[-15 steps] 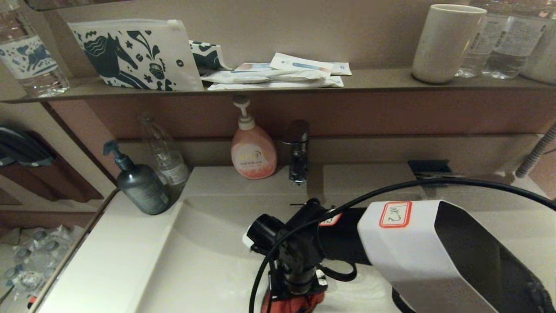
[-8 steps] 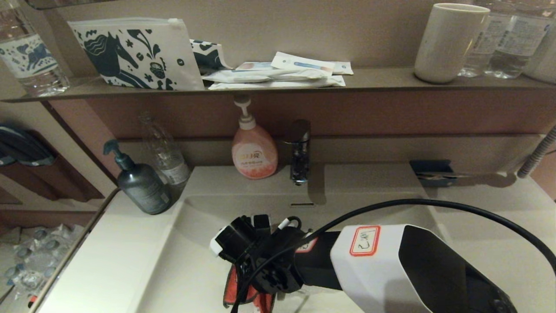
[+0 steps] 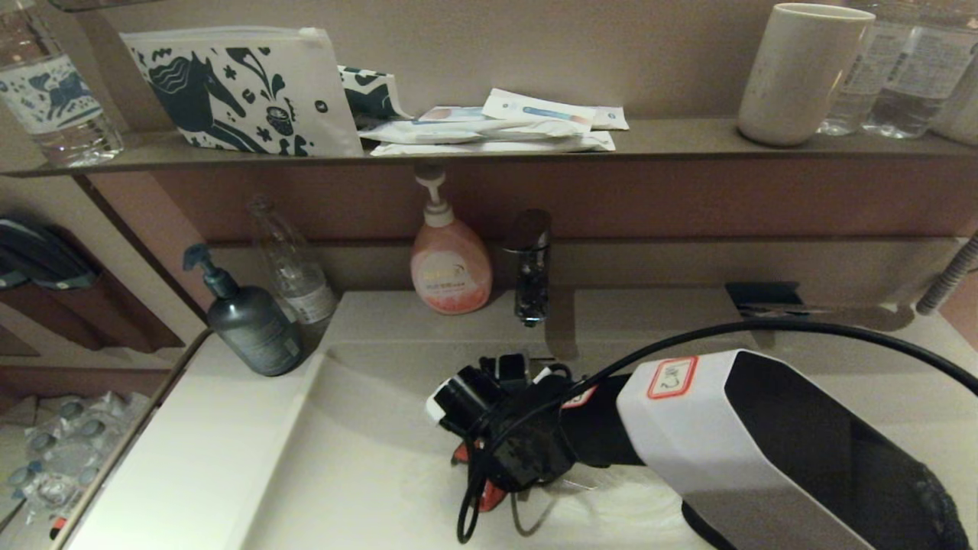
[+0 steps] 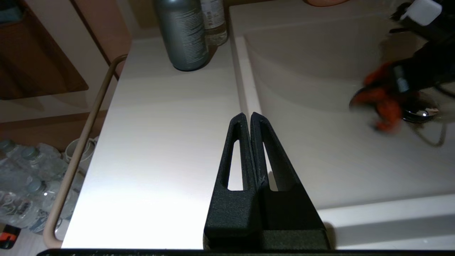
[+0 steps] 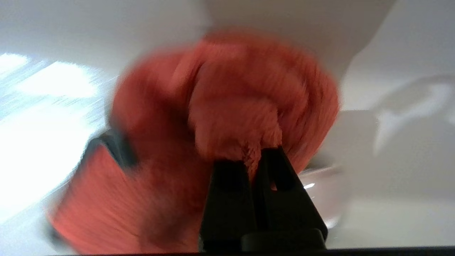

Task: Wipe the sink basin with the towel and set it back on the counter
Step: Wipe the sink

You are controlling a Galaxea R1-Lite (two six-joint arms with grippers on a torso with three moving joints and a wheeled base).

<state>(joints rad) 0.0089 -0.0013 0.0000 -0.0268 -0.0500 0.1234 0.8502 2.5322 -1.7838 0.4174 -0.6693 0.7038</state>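
- Right wrist view: the right gripper (image 5: 257, 156) has its fingers pinched nearly together on a fold of the towel (image 5: 227, 117), with terry pile squeezed up between the tips.
- The towel is bunched into a loose wad rather than spread flat, so no clear long axis shows; its bulk sits beyond the fingertips, and a flap with dark grey edging trails off toward 8 o'clock of the wad in this view.
- In the head view only slivers of the towel (image 3: 489, 496) show beneath the black wrist, low in the sink basin (image 3: 367, 466), toward 6 o'clock from the chrome faucet (image 3: 529, 267).
- From the left wrist view the towel (image 4: 382, 101) hangs against the basin floor, just beside the round chrome drain plug (image 4: 417, 113).
- The left gripper (image 4: 250, 119) hovers over the counter (image 4: 160, 142) at the basin's left rim, fingers closed together, holding nothing.
- A grey pump bottle (image 3: 248, 325) stands on the counter at the basin's 10 o'clock corner.
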